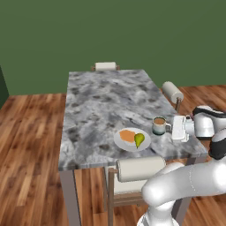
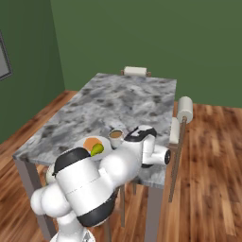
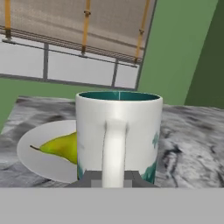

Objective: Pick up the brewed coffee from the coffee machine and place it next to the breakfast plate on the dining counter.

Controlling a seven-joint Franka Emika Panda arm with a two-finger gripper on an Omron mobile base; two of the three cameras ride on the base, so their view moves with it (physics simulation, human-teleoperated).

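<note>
A: On the dining counter point(image 1: 101, 101), near its front right corner — mug point(image 1: 159, 125) standing upright on the marbled top, brown coffee visible inside. White body, teal-green band low down.

B: Relative to the breakfast plate point(image 1: 121, 142)?

A: Just beside it, on the plate's far-right side, close to the rim; cannot tell if they touch. Plate carries an orange piece point(image 1: 127, 135) and a green pear point(image 1: 139, 139), pear on the side nearer the mug.

B: Gripper?

A: Gripper point(image 1: 173, 128) comes in level from the right of the plate, on the mug's handle side. In the hand view the handle point(image 3: 114, 151) runs straight down the middle of the mug, and the two dark fingertips point(image 3: 92, 178) sit either side of its base, pinched in on it. Fingers drawn close, handle between them.

B: Is the mug lifted or resting?

A: Its base looks down on the stone in the left base view; hand view hides the base.

B: Beyond the plate?

A: From the hand view, pear lies on the plate just left of the mug, stem pointing away from it. Green wall behind, a window with a drawn blind point(image 3: 74, 26) above

B: Around the counter?

A: Chairs point(image 1: 134, 174) with rolled pale backs — one tucked under the front edge below the plate, one at the right side past the mug, one at the far end
</note>
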